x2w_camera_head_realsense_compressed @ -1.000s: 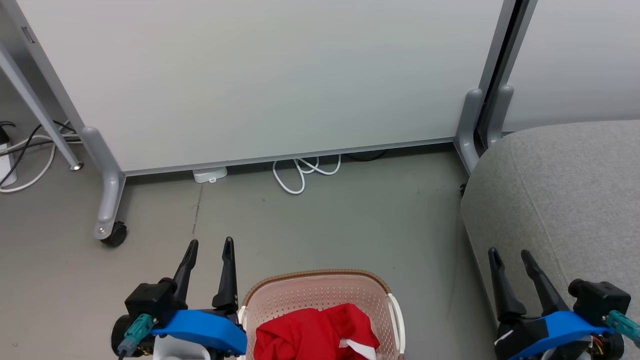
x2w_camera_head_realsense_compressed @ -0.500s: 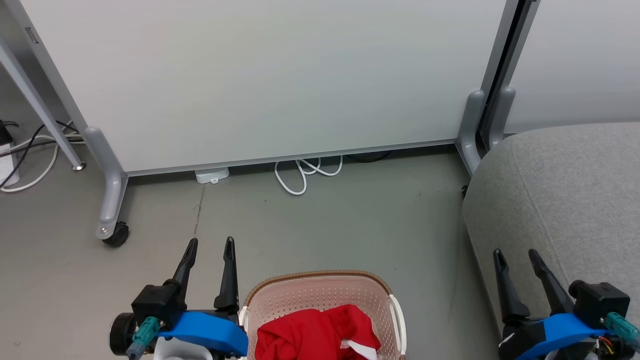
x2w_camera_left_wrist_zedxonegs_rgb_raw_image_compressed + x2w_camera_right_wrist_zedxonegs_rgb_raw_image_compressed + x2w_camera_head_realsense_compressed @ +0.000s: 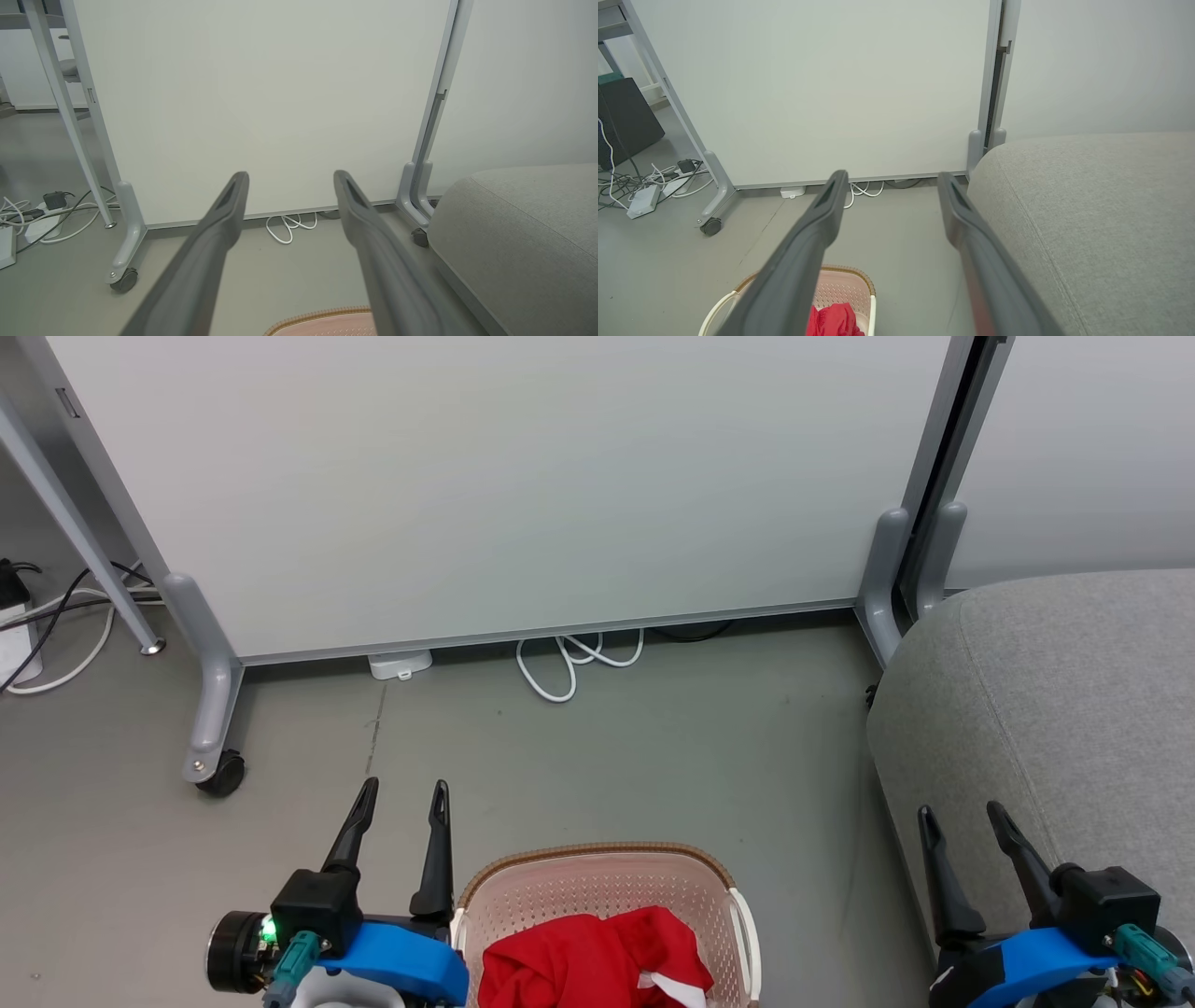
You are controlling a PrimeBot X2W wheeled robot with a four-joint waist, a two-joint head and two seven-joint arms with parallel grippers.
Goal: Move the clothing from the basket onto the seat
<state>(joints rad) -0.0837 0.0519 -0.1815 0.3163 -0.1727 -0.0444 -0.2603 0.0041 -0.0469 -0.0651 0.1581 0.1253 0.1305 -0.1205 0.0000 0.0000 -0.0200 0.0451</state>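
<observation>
**Desk:** Start with your grippers.

**Operator:** My left gripper (image 3: 405, 788) is at the lower left of the head view. Its two dark fingers are spread apart with nothing between them, tips pointing up over the floor (image 3: 653, 756). It sits just beside the left end of the basket (image 3: 597, 852); I can't tell whether they touch. My right gripper (image 3: 960, 810) is at the lower right, fingers parted the same way and empty, in front of the rounded near edge of the seat (image 3: 1055, 691).

**Desk:** And the clothing?

**Operator:** The clothing (image 3: 579, 959) is in the basket, a crumpled red heap with a bit of white trim showing at its right side. It lies in the near part, and the far perforated wall is bare. I can't tell from here whether it's one piece or two.

**Desk:** Where is the basket relative to the seat?

**Operator:** It's on the floor between my grippers, closer to the left one. The seat is off to its right, with a strip of floor between them. In my right wrist view the basket is low and left of the fingers, and the grey seat is to the right.

**Desk:** What's beyond that?

**Operator:** A pale partition panel (image 3: 485, 485) on grey legs stands across the back, with a caster (image 3: 222, 773) under its left leg. A looped white cable (image 3: 560, 665) lies at its foot, and there are more cables (image 3: 56, 616) at the far left.
</observation>
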